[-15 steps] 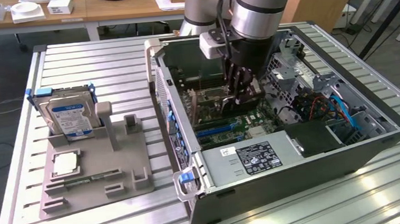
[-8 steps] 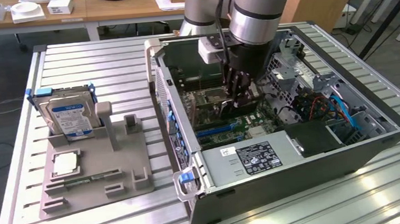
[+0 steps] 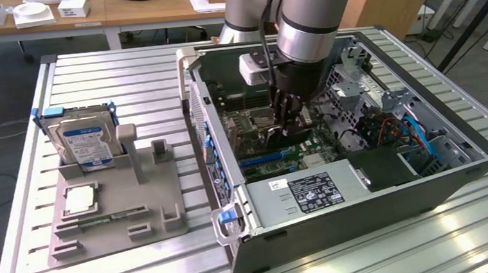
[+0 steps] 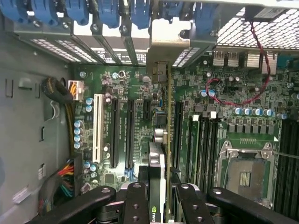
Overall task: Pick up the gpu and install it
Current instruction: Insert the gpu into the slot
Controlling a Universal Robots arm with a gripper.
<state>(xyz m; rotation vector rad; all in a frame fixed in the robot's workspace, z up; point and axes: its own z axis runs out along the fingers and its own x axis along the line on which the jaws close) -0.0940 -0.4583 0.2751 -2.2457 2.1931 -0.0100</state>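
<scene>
Black fingers of the hand (image 3: pixel 289 117) pinch the gpu (image 4: pixel 157 163) edge-on inside the open computer case (image 3: pixel 420 192), at the centre of the exterior view. The card stands upright over the green motherboard (image 4: pixel 126 88), its pale bracket end toward the slotted case wall. A hard drive (image 3: pixel 81 138) stands in a grey holder (image 3: pixel 120 209) on the bench (image 3: pixel 119 81), middle left.

Board (image 4: pixel 243 128) is the classic green with black slots (image 4: pixel 114 135) plus one white slot (image 4: pixel 98 128), and a red wire (image 4: pixel 261 46) on it. Latches (image 4: pixel 110 11) are blue. The gpu (image 4: pixel 157 163) is dark with a bit of green logo (image 4: pixel 153 217) and a pale bracket (image 4: pixel 170 42), gripper (image 4: pixel 161 205) is black. Drive (image 3: pixel 85 138) is silver with a blue-white label (image 3: pixel 90 144), tray (image 3: pixel 153 194) grey, table (image 3: pixel 119 74) pale ribbed metal, case (image 3: pixel 362 221) dark grey.
</scene>
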